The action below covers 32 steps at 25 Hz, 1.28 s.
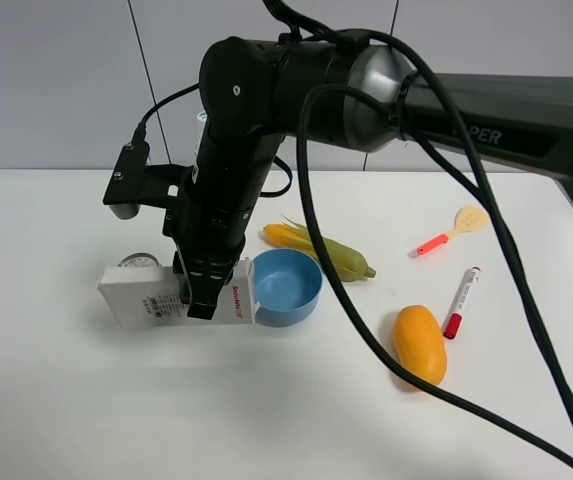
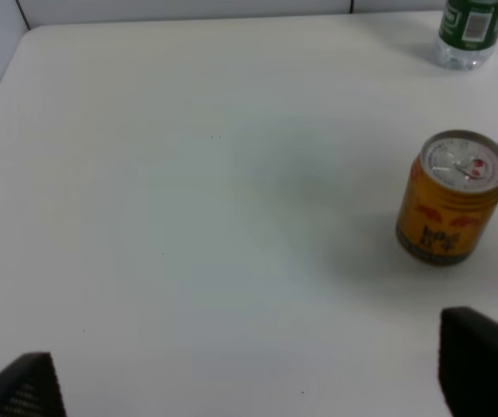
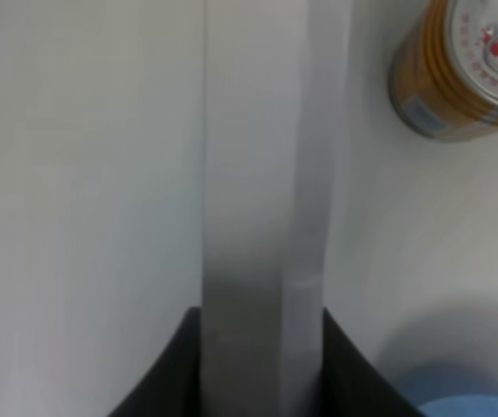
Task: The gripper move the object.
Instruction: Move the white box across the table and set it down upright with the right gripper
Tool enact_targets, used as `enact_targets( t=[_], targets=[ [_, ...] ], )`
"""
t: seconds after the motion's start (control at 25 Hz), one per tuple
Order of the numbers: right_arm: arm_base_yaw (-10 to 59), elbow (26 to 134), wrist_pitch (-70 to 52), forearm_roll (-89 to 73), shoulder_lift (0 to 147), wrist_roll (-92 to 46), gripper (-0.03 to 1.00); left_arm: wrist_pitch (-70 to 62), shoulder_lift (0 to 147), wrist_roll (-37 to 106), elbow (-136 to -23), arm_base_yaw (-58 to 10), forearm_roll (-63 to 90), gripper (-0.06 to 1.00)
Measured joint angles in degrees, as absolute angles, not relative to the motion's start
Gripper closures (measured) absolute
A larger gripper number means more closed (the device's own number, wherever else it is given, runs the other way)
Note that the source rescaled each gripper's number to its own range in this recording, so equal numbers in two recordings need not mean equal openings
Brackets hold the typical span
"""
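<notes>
The long white box point(image 1: 141, 297) with small grey print and red lettering is held up over the left of the table, its right end in front of a blue bowl point(image 1: 288, 285) in the head view. My right gripper point(image 1: 201, 292), a black claw on the big dark arm reaching across from the right, is shut on the box. In the right wrist view the box point(image 3: 262, 174) runs between the two black fingers point(image 3: 166, 378). The box does not touch the table. My left gripper point(image 2: 253, 382) is open and empty over bare table; only its fingertips point(image 2: 23, 387) show.
An orange can point(image 1: 138, 262) stands just behind the box, also in the left wrist view point(image 2: 451, 198) and the right wrist view point(image 3: 470, 65). A green-labelled bottle point(image 2: 468, 30) stands further back. A corn cob point(image 1: 326, 250), mango point(image 1: 419, 343), red-capped marker point(image 1: 461, 300) and small spatula point(image 1: 453, 230) lie right.
</notes>
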<state>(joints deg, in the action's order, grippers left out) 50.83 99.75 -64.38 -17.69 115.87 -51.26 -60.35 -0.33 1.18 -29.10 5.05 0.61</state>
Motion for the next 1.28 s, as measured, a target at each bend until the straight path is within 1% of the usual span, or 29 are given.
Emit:
enact_targets(
  t=[0.2, 0.44, 0.76, 1.0, 1.28],
  targets=[
    [50.83, 99.75, -64.66, -17.38, 116.55, -55.55, 0.97, -60.35, -0.33, 1.18, -29.1, 5.05, 0.61, -0.06],
    [50.83, 99.75, -62.28, -17.51, 121.31, -58.31, 0.97, -60.35, -0.33, 1.18, -29.1, 5.05, 0.61, -0.06],
    [52.67, 99.75, -58.98, -16.52, 124.59, -67.55, 0.97, -60.35, -0.33, 1.18, -29.1, 5.05, 0.61, -0.06],
    [54.56, 99.75, -57.65, -15.48, 125.8, -69.87, 0.97, -60.35, -0.33, 1.18, -29.1, 5.05, 0.61, -0.06],
    [54.74, 99.75, -54.76, -14.64, 129.14, -70.72, 0.97, -60.35, -0.33, 1.18, -29.1, 5.05, 0.61, -0.06]
  ],
)
